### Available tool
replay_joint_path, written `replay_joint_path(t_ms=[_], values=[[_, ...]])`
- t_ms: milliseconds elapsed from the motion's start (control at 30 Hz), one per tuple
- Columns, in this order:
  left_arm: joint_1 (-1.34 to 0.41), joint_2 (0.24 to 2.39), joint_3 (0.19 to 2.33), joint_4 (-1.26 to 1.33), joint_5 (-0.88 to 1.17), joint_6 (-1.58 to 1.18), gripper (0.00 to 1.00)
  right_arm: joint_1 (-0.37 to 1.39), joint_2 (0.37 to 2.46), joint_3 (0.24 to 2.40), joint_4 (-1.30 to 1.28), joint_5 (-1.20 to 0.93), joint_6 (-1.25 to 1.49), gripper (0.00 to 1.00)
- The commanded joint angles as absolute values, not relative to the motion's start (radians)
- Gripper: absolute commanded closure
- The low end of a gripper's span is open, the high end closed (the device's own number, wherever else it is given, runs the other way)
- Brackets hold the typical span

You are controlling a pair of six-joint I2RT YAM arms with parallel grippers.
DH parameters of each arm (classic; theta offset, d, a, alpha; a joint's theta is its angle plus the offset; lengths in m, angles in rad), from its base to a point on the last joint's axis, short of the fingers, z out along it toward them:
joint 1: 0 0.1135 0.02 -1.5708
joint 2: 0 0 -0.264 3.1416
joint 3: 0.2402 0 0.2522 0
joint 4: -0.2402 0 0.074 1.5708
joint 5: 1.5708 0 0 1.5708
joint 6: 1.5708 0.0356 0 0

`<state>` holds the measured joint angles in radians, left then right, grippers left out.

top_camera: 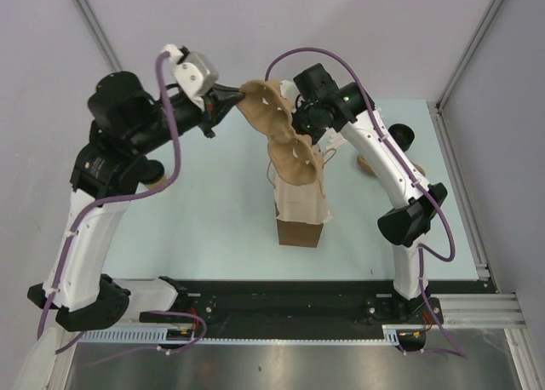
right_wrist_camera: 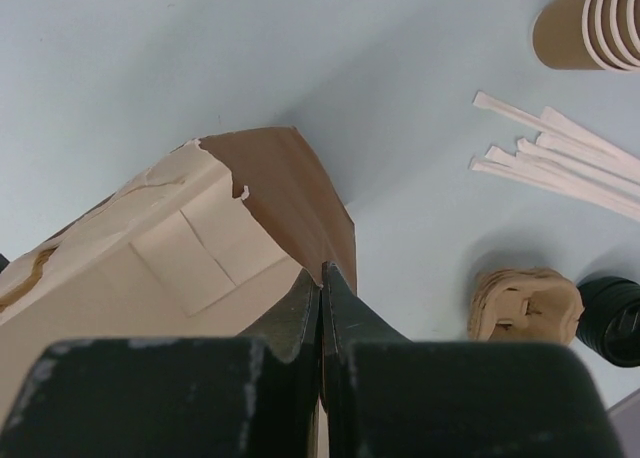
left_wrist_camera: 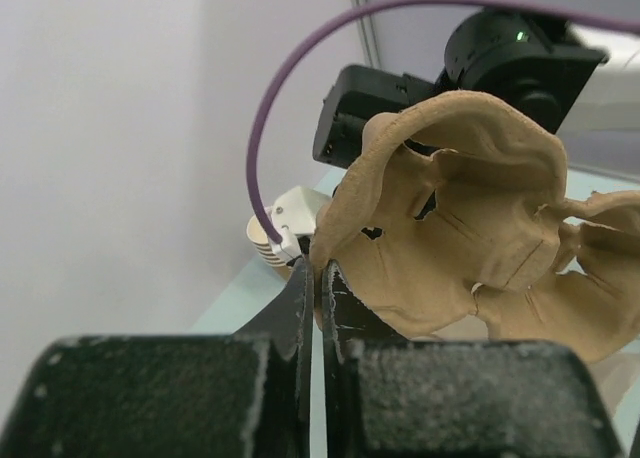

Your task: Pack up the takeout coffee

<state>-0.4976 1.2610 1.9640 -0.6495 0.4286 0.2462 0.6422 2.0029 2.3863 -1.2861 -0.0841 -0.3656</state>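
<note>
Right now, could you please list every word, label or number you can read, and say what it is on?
None: no print shows on the paper bag, cup tray, stacked cups or black lid.
The paper-wrapped sticks are too small to tell.

From above, the tray [top_camera: 277, 130] hides the mouth of the bag [top_camera: 300, 209] and the tips of the right gripper [right_wrist_camera: 321, 270]. In the right wrist view, whether those closed tips pinch the bag rim cannot be told. That view's right edge cuts off the coffee [right_wrist_camera: 612, 320], so only part of its black lid shows. From above, the right arm [top_camera: 387, 164] hides part of it. The cups [right_wrist_camera: 590, 23] and sticks [right_wrist_camera: 560, 158] run off that view too. In the left wrist view the cups sit mostly behind a white housing [left_wrist_camera: 292, 216], and the tray runs past the right edge.
</note>
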Motion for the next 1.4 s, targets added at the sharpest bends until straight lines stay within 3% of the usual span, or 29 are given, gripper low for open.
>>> replay_joint_path(t_ms=[0,300,733,1367], values=[[-0.592,1.253,1.889,-0.566,0.193,0.379,1.0,0.634,1.967,2.39,-1.255,-0.071,-0.337,1.0],[-0.633,1.276,1.827,-0.569,0.034,0.488,1.0,0.621,1.954,2.381,-1.259,-0.092,-0.331,1.0],[-0.92,1.255,1.632,-0.451,-0.282,0.698,1.0,0.607,1.947,2.365,-1.259,-0.089,-0.33,1.0],[-1.031,1.269,1.45,-0.44,-0.301,0.721,1.0,0.609,1.914,2.344,-1.264,-0.138,-0.311,1.0]])
